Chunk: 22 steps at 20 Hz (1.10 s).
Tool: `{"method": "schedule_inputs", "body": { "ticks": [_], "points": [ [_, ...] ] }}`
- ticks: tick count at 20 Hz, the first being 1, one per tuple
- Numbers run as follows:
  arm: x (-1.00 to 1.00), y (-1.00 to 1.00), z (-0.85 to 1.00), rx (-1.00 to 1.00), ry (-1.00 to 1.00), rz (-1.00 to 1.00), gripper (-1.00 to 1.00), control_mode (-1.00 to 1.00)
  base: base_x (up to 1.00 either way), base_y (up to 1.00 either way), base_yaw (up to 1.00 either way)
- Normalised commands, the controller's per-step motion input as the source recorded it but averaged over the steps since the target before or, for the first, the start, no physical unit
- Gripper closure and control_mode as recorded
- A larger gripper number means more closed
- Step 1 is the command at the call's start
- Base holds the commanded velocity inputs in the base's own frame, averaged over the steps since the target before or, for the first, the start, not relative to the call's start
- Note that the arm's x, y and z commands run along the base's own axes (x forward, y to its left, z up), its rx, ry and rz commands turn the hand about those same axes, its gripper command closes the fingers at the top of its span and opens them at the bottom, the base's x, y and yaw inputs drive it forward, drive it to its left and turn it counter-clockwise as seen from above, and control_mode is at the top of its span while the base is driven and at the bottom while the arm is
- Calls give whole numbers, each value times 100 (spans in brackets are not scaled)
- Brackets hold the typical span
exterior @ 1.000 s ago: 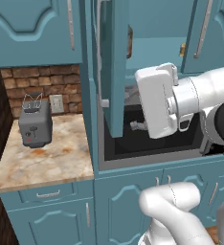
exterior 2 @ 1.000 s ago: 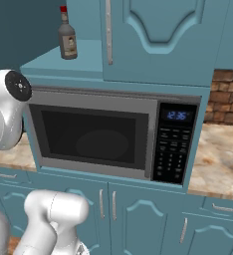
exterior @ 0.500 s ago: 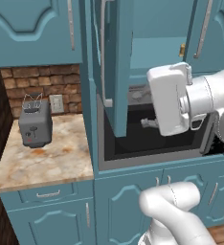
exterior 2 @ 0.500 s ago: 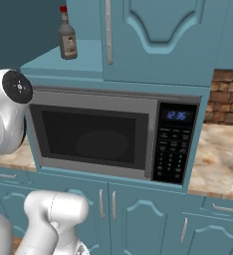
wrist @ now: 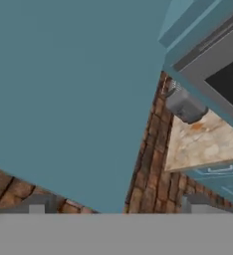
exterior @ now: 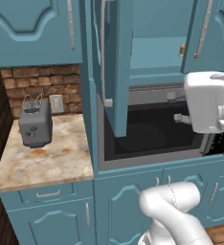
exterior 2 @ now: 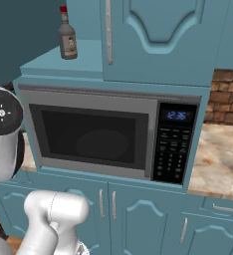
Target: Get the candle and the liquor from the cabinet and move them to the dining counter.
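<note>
Your white arm has swung rightward across the left base view over the last second, its big wrist housing moving from in front of the open cabinet bay to the right edge, level with the stainless microwave (exterior 2: pixel 113 137). That carries the hand away from the shelf, so the reach for the bottle isn't lined up yet.

The dark grey glass liquor bottle with the red cap (exterior 2: pixel 67 36) stands upright on the shelf floor of the teal-blue upper wall cabinet (exterior 2: pixel 153 37), near its left front corner, just above the microwave. The small gold-tan candle (exterior: pixel 182 50) is only a speck at the shelf's right side, behind the closed right-hand door's edge.

Your claw (wrist: pixel 118 205) is spread wide, tips far apart, holding and touching nothing. It looks past a teal panel toward the grey toaster (wrist: pixel 186 105) on the marble counter (wrist: pixel 203 142).
</note>
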Motion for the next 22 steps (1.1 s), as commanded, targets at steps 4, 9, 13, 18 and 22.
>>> {"method": "schedule_inputs", "body": {
  "ticks": [4, 9, 13, 18, 22],
  "points": [
    [3, -67, 10, -11, -24, -13, -100, -100, 0, 0, 0],
    [15, -72, 13, -13, -21, -8, -100, -100, 0, 0, 0],
    [28, -71, 15, -16, -15, -9, -100, -100, 0, 0, 0],
    [43, -57, 8, -15, -6, -17, -100, -100, 0, 0, 0],
    [52, -58, 6, -9, 0, -23, -100, -100, 0, 0, 0]
  ]
}}
